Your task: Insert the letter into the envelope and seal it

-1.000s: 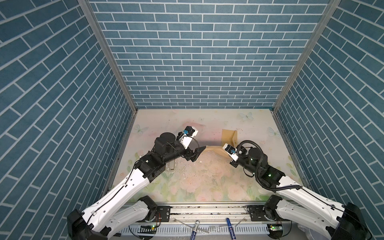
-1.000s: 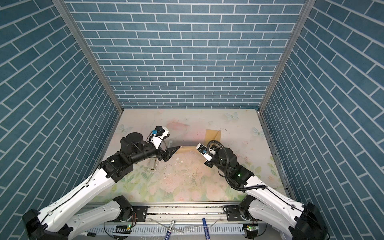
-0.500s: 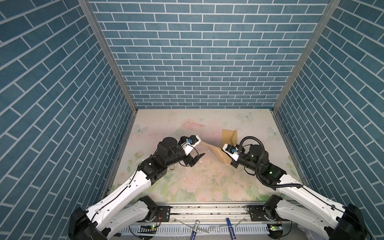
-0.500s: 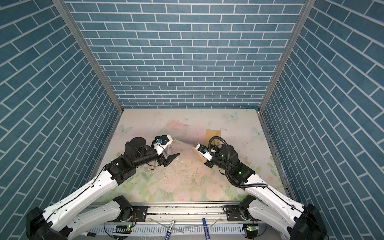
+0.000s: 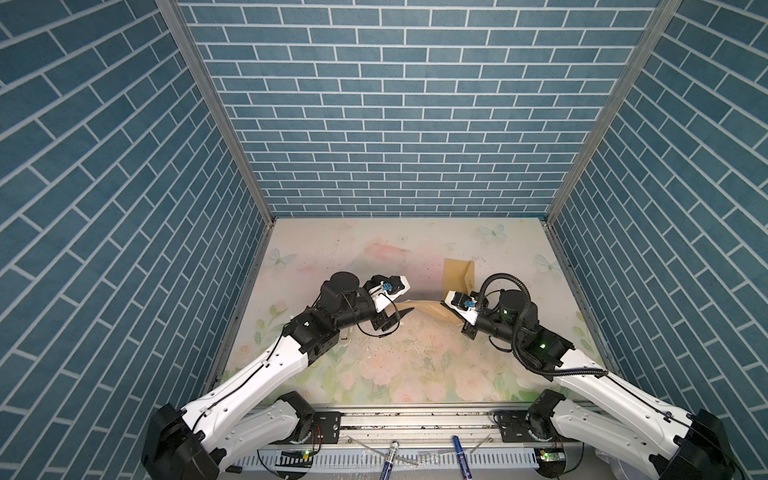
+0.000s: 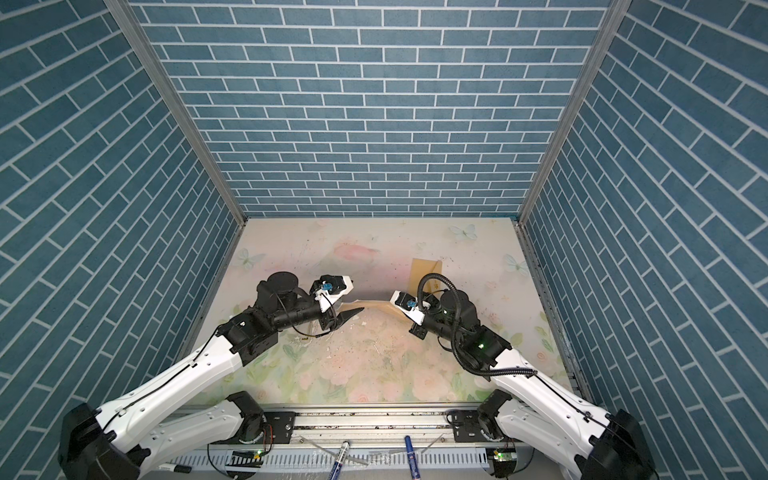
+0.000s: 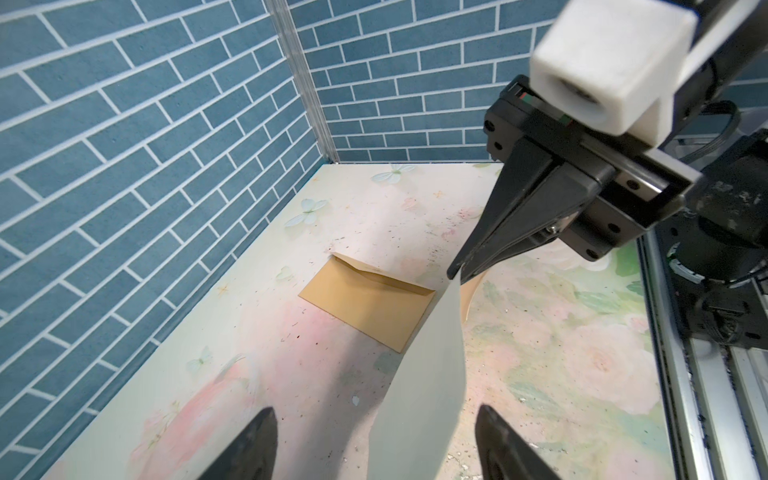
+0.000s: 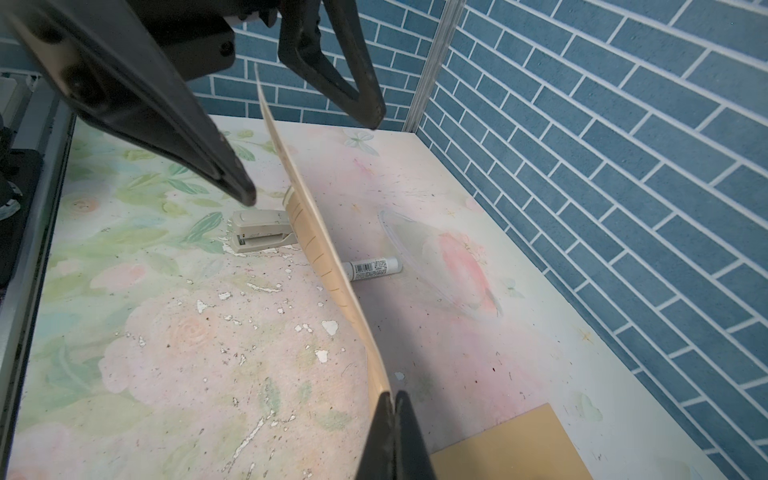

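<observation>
**Status:** insertion not begun; sealing not begun.

1. The letter point(image 5: 428, 309) is off the bench point(image 5: 374, 257). It hangs in mid-air between the two hands, just right of centre in the top left view and near centre in the top right view. The sheet is curved and shows nearly edge-on in the right wrist view.
2. The right hand point(image 8: 392, 399) is clamped on one end of the letter, with its jaws together on the paper.
3. The left hand point(image 7: 374, 409) has its jaws apart, one finger on each side of the letter's free end. No finger contact with the paper is visible, so the right hand alone carries the sheet.
4. The envelope point(image 5: 457, 276) lies flat on the bench beyond the right hand, right of centre in both top views. It is apart from the letter. Its mouth looks open.

**Remaining, by judgement:**
- Secure the free end of the letter.
- Probably fold the sheet down, since it looks larger than the envelope.
- Feed the letter in.
- Close and seal the flap.

A stapler point(image 8: 262, 237) and a small white tube point(image 8: 372, 268) lie on the bench, neither held.
</observation>
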Robot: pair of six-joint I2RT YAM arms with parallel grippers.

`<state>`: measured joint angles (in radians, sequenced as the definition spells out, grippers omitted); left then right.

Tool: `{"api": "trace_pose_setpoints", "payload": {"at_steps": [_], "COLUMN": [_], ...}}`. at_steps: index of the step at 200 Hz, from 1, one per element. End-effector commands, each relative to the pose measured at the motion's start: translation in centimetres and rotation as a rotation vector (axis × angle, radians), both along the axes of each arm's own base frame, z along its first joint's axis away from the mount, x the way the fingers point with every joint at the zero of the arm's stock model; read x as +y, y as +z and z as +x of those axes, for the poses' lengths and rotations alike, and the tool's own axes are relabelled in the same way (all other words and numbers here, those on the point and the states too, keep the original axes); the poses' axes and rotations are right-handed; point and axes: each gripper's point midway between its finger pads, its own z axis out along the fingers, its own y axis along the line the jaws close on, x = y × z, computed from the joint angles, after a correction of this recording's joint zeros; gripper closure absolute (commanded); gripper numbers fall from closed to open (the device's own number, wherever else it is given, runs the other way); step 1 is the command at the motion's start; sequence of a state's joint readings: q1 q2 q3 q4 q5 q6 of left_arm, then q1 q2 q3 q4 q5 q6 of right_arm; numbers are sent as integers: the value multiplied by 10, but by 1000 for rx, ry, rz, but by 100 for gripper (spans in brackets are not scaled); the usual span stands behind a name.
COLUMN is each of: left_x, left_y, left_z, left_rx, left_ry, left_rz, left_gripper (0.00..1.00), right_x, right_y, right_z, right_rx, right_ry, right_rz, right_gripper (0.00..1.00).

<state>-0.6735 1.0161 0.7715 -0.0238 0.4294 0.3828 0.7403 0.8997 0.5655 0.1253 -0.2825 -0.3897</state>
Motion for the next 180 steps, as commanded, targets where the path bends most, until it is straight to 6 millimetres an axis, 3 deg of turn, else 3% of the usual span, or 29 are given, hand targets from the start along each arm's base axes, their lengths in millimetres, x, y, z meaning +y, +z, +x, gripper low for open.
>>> {"api": "trace_pose_setpoints", "payload": {"at_steps": [1,12,67,74,120,138,180], "left_x": [-6,-7,-9,-9,2,6,7], "left_y": [0,-2,-2,-1,23,34,47], "left_z": [-4,-4,-4,-3,-1,-7,-19], "left_rx": [-11,-4,-29,-36,-110,-142,-159], "left_ry": [-53,-61,-69,-62,-5,-11,-53], "left_rz": [-4,-2,-18,-20,-37,-49,-74], "left_gripper": [37,44,100,100,100,100,100], "right_x": [3,4,3,2,-22,-29,-33], "right_y": [16,17,17,17,26,25,32], "right_z": [-2,-1,3,5,13,12,20], "right_rx": [-11,-10,31,40,113,147,162], "right_ry": [23,23,-7,-20,-173,-199,-242], "right_rz": [28,30,22,17,-19,-44,-67], "right_gripper": [100,100,100,99,49,34,29]}}
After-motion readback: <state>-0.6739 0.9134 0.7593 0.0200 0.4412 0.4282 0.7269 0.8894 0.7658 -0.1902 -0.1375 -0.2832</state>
